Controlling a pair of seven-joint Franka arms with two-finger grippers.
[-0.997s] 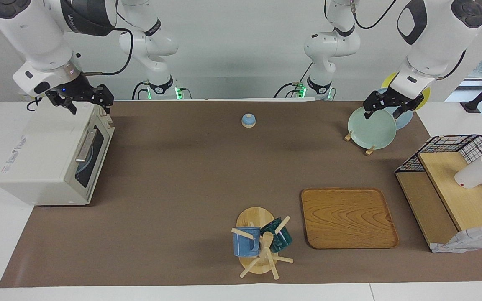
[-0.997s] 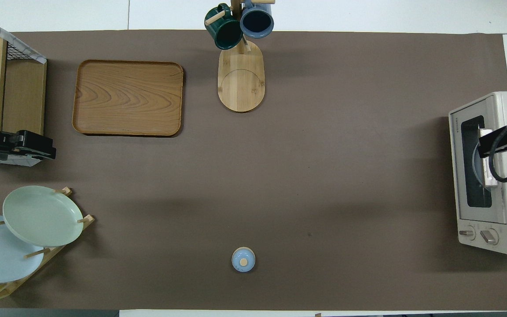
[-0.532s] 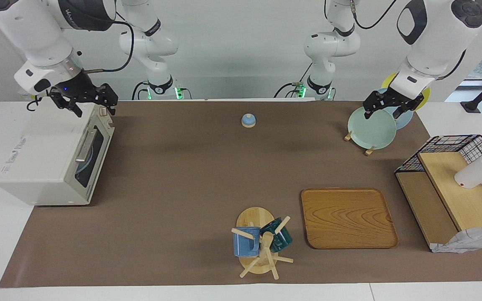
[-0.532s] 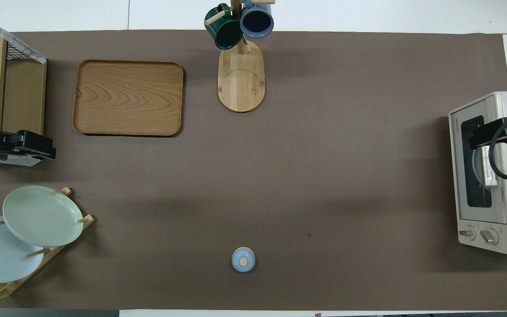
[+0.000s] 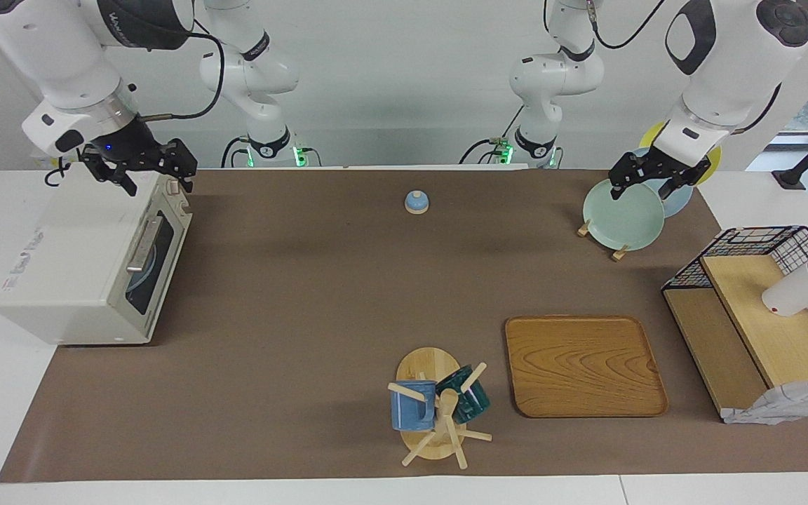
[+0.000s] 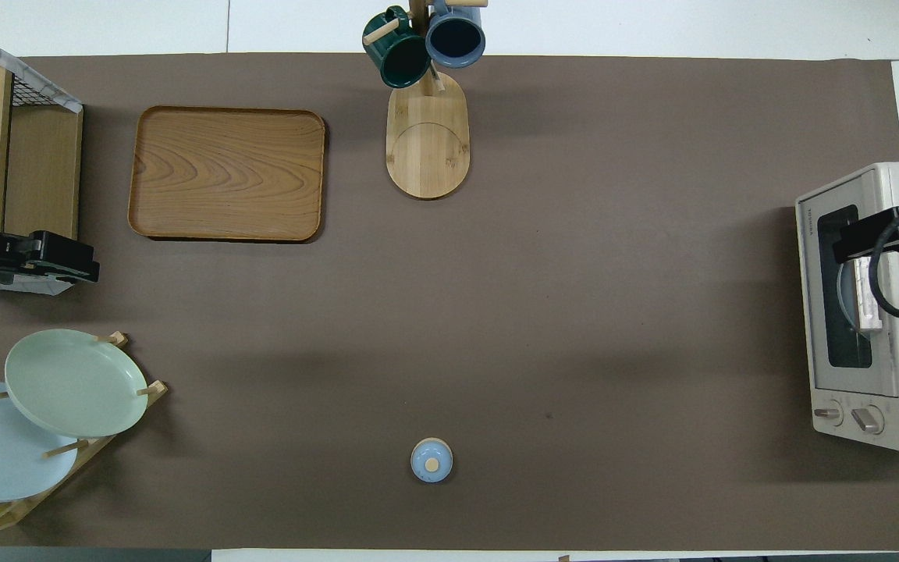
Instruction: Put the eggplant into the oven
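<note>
Oven (image 5: 92,263), off-white, door shut, at the right arm's end of the table (image 5: 306,294), its front facing a broad bare stretch of brown mat; eggplant not visible in either view. Right end effector (image 5: 143,168) hangs over the oven's top edge nearest the robots, fingers spread and grasping nothing, the arm bent down from above. Left end effector (image 5: 649,184) waits over the plate rack (image 5: 618,217), fingers likewise released; wooden tray (image 5: 583,365) and mug tree (image 5: 435,410) lie farther out.
</note>
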